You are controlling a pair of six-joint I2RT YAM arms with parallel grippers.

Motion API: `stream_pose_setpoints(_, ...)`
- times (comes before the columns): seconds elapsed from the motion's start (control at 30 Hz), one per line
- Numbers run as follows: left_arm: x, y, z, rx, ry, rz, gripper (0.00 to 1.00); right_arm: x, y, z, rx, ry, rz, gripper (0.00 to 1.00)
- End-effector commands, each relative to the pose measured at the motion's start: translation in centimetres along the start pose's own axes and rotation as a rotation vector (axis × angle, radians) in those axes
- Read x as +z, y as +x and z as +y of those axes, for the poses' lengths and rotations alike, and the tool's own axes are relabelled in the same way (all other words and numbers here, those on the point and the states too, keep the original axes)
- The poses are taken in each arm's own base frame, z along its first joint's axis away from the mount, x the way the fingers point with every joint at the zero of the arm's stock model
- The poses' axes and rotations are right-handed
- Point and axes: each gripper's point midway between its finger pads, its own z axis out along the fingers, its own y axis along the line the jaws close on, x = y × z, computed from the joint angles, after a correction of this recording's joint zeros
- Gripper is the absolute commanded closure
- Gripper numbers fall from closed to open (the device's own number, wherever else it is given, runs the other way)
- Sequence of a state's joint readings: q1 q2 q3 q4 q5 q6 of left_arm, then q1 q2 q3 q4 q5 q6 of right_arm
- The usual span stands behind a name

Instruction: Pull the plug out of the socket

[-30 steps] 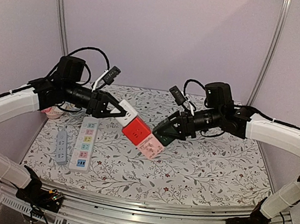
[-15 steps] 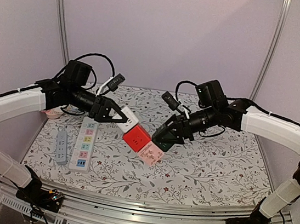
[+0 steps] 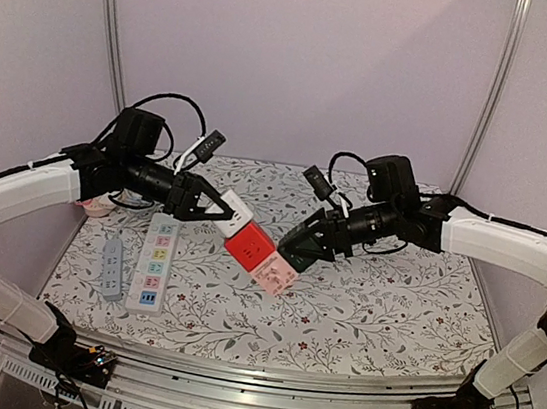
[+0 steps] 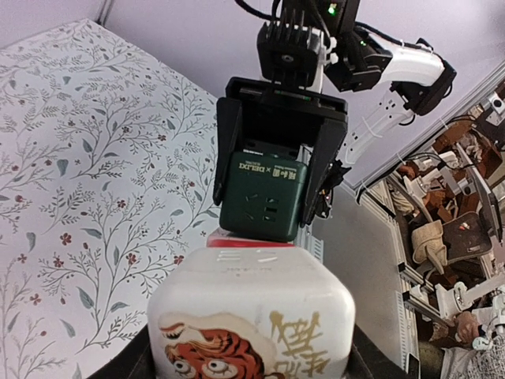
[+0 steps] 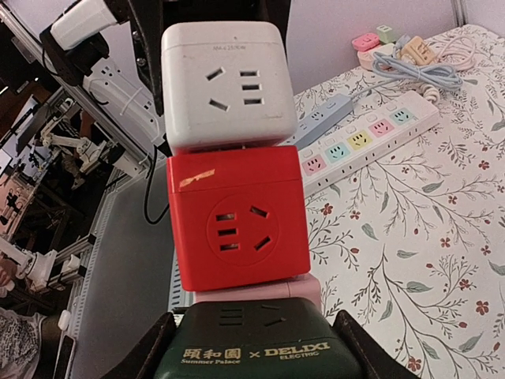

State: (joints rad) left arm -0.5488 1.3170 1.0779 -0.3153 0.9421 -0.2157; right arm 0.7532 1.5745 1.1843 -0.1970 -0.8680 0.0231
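The cube-socket chain spans mid-table, barring passage there. A white power strip and a grey power strip occupy the left side. Free passage: over the floral tablecloth at right

- Soft, even, bright light fills the overhead view; beneath the left gripper and the right gripper, only faint shadows fall on the table.
- Far to either side of the grippers, the posts bow.
- Behind the right gripper, the wall looks bright.
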Motion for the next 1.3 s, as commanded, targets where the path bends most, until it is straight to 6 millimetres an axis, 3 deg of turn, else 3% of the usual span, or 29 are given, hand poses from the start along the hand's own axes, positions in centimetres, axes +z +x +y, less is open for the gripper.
stream_pose_setpoints(0.0,-3.1,-4.5,-1.3,0.086,-0.047,-0.165,1.00,-1.4,0.4,-3.0,0.121,0.125,-0.036,0.74)
stream_pose_setpoints(0.27,-3.9,-5.0,-1.1,0.083,-0.051,-0.195,1.00,-1.1,0.5,-3.3,0.153,0.096,-0.043,0.74)
stream_pose_setpoints(0.67,-3.1,-4.6,-1.0,0.051,-0.003,-0.165,1.00,-0.9,1.4,-2.5,0.134,0.064,0.000,0.73)
stream_pose_setpoints(1.0,-2.2,-3.9,-0.8,0.021,0.029,-0.122,1.00,1.8,3.9,0.3,0.024,0.029,0.191,0.73)
stream_pose_setpoints(1.27,-1.8,-3.6,-0.9,0.014,0.041,-0.100,1.00,3.2,5.2,0.7,0.012,0.001,0.260,0.73)
